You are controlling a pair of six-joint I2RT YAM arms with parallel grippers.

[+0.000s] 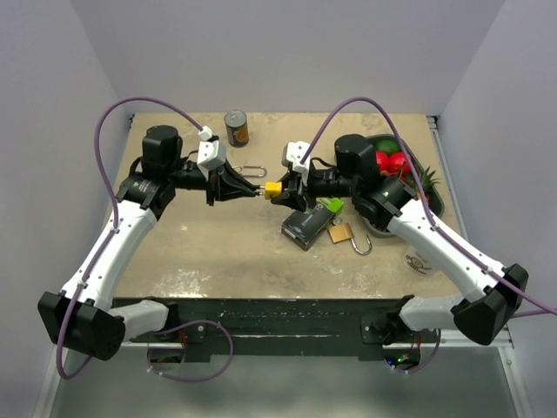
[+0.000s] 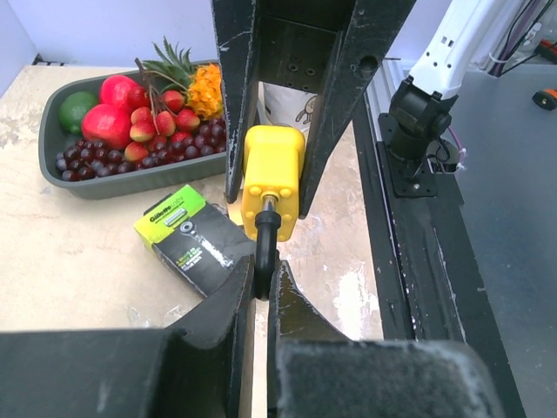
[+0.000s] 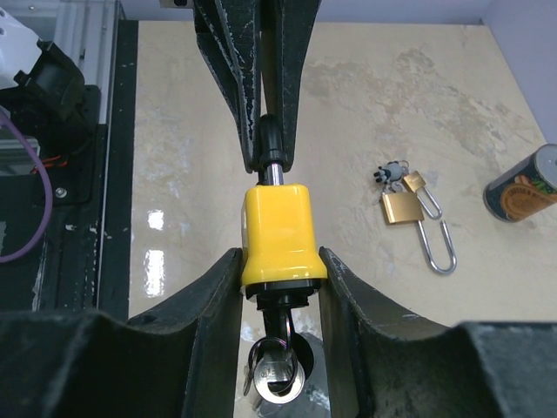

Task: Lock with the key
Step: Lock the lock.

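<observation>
A yellow padlock (image 1: 273, 188) is held in the air between both grippers above the table's middle. My right gripper (image 3: 280, 261) is shut on its yellow body (image 3: 278, 228). A key (image 3: 277, 373) with a ring sits in the black keyway under the body, between my right fingers. My left gripper (image 2: 261, 274) is shut on the padlock's black shackle (image 2: 265, 244), opposite the right gripper. In the top view the left gripper (image 1: 252, 189) meets the lock from the left and the right gripper (image 1: 282, 192) from the right.
A grey tray (image 1: 438, 202) of fruit stands at the right. A black and green razor box (image 1: 309, 225) and a brass padlock (image 1: 341, 233) lie below the lock. A second brass padlock (image 3: 402, 207) lies at the back. A can (image 1: 236, 127) stands behind it.
</observation>
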